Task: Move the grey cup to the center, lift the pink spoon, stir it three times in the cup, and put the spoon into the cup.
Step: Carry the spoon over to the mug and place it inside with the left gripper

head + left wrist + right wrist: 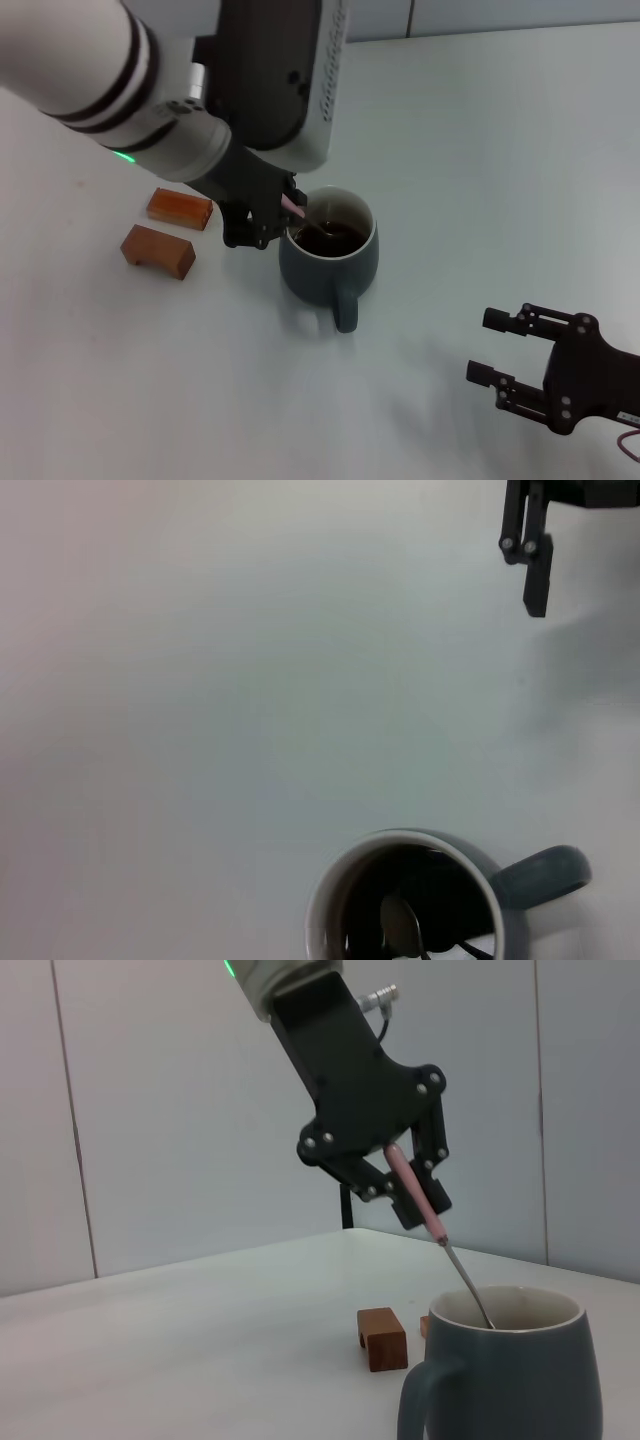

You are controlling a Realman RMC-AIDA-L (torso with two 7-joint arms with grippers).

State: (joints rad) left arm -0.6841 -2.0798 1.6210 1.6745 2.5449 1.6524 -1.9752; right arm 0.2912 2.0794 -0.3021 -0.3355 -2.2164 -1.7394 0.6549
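The grey cup point(322, 276) stands near the middle of the white table, holding dark liquid, with its handle toward me. My left gripper point(268, 226) hovers just beside the cup's rim, shut on the pink spoon point(296, 205) by its pink handle. The spoon slants down into the cup, and its metal bowl dips into the liquid. In the right wrist view the left gripper point(405, 1195) grips the spoon point(421, 1203) above the cup point(520, 1380). The left wrist view looks down on the cup point(512, 900) and the spoon point(400, 925) in it. My right gripper point(483, 346) rests open at the front right.
Two brown wooden blocks point(180, 208) point(158, 250) lie left of the cup, close to the left gripper; one block point(382, 1338) shows behind the cup in the right wrist view. The table point(480, 150) is bare white to the right and behind.
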